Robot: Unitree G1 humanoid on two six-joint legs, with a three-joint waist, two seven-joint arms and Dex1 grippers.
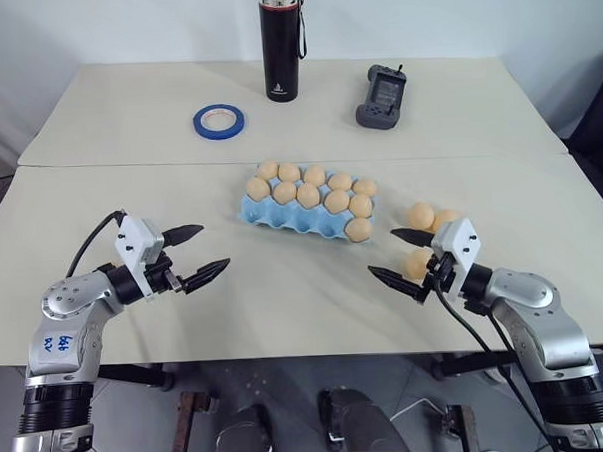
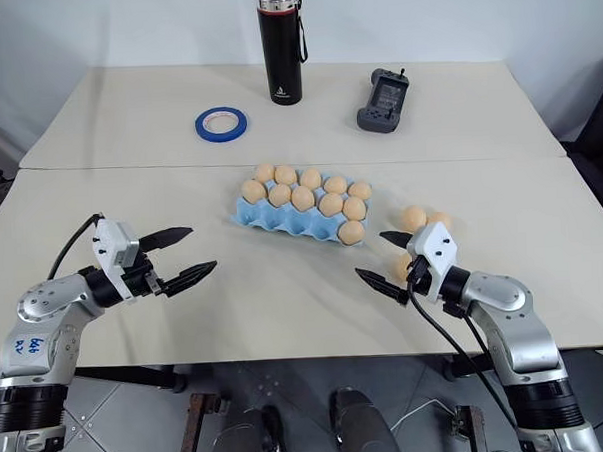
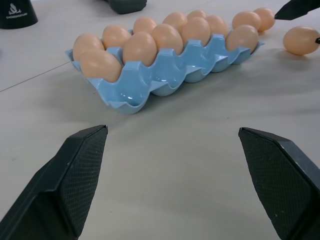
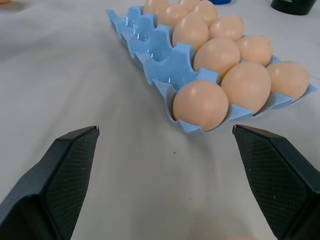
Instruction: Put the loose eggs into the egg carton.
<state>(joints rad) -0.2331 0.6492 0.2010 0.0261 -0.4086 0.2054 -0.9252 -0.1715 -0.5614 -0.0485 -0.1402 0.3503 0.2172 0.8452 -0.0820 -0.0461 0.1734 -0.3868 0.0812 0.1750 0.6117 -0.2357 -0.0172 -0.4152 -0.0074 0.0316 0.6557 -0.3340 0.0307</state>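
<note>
Three loose eggs (image 1: 423, 229) lie just beside the wide-open right claw (image 1: 401, 257); egg carton (image 1: 281, 216) nearby.

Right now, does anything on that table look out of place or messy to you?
Three loose eggs lie on the bare table, just right of the egg carton, beside the right gripper. The carton's near row has empty cups. Nothing looks cracked or spilled, and the carton only sits a little askew.
</note>
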